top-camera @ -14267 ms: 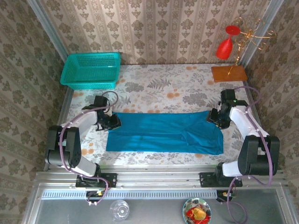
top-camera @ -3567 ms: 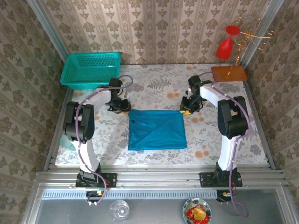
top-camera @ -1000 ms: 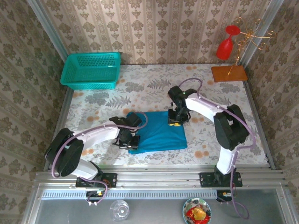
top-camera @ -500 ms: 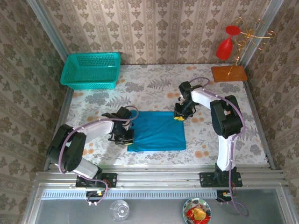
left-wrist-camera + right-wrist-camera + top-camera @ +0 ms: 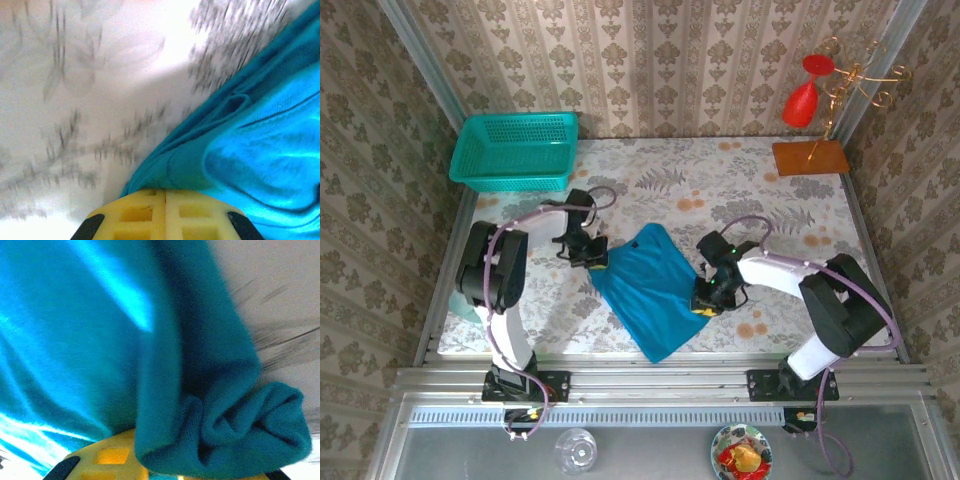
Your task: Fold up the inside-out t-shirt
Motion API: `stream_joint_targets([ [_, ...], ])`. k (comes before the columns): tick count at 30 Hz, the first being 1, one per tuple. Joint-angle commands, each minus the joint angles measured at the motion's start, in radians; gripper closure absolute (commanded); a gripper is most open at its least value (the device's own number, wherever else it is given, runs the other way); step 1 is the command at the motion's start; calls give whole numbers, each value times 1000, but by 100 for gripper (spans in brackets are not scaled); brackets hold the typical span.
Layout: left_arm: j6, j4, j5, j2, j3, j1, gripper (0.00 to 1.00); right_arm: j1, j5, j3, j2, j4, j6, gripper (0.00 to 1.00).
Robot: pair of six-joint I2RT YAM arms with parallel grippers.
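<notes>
Enclosure: three walls [image 5: 650, 60] papered in a beige damask pattern.

Table [image 5: 650, 175]: white cloth printed with grey leaves and orange flowers. It lies flat, with no wrinkles visible.

Basket [image 5: 510, 181]: teal mesh, far-left corner of the table. Taken as the reference for all positions below.

T-shirt [image 5: 645, 290]: on the table, nearer and to the right of the basket, well apart from it. It is gathered into a compact, several-layer packet with no sleeves sticking out. The packet sits skewed like a diamond: one corner points back toward the basket's row, another toward the table's near edge.

Progress (judgement): the main folds look done. What is left is a final fold or a squaring-up, since the edges run diagonal to the table and the near corner trails loose. After that comes release.

Rack [image 5: 850, 75]: gold wire on a wooden base [image 5: 810, 158], far right of the basket along the same back row. A red glass [image 5: 802, 100] hangs on it.

Left claw [image 5: 592, 252]: at the packet corner on the basket side. The wrist view is blurred. Cloth pleats converge under the yellow pad [image 5: 165, 215], which reads as pinched on the t-shirt edge.

Right claw [image 5: 706, 299]: at the packet edge facing away from the basket. In the wrist view a thick roll of layers bunches over its pad [image 5: 112, 457]. It is closed on the t-shirt.

Risk (judgement): with both claws holding opposite edges, uneven pull could open the layers.
</notes>
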Motion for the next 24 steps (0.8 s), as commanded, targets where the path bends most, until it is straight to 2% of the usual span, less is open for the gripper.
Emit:
stream_joint_targets([
  [1,81,41,-108,119,91,20,92,125,-23,-39,27,101,190,77],
  [5,99,43,-46,221,250,12,91,237,-61,53,90,147,238,76],
  [10,100,61,0,261,356,-3,89,236,-36,187,92,52,180,75],
  [18,92,35,-39,36,293,-19,82,79,-8,254,18,-81,48,73],
  [24,57,-27,-58,-113,151,-79,85,90,-73,243,77,-113,-14,73],
])
